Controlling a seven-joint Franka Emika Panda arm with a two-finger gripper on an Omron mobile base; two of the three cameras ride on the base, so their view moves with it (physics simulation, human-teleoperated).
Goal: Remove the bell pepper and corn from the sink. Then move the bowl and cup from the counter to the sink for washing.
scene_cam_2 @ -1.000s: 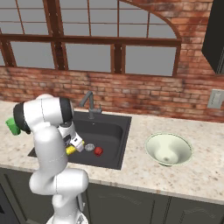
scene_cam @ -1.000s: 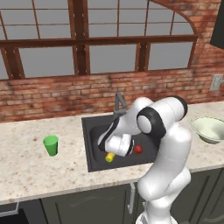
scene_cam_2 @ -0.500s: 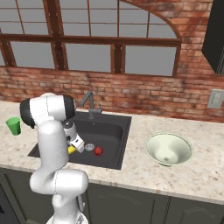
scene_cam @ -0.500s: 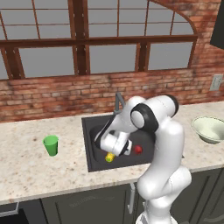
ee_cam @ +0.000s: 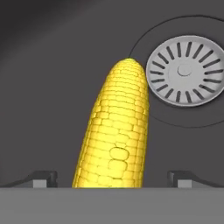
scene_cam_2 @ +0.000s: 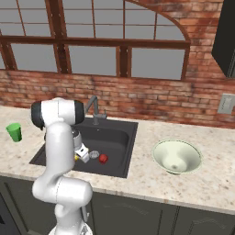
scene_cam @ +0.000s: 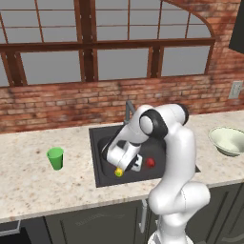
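Step in hand: clearing the sink (scene_cam: pixel 102 176), corn first. The gripper (ee_cam: pixel 111 178) hangs low in the basin with jaws spread wide, nothing held; the corn (ee_cam: pixel 116 135) lies on the sink floor between the two finger tips, its far end just beside the drain (ee_cam: pixel 186 70).

Next move, as I judge it: lower a touch more, close across the cob's width, lift clear of the rim.

Corn: long tapered cob, bumpy yellow kernels in rows, likely to roll if pinched off-centre. Sink: matte dark grey, flat-bottomed. Drain: round slotted silver metal.

Bell pepper (scene_cam: pixel 150 162): small glossy red, in the sink near the gripper. Cup (scene_cam: pixel 55 158): plain green, tapered, upright on the speckled beige counter (scene_cam: pixel 38 186) left of the sink. Bowl (scene_cam_2: pixel 176 156): wide pale greenish, on the counter to the right.
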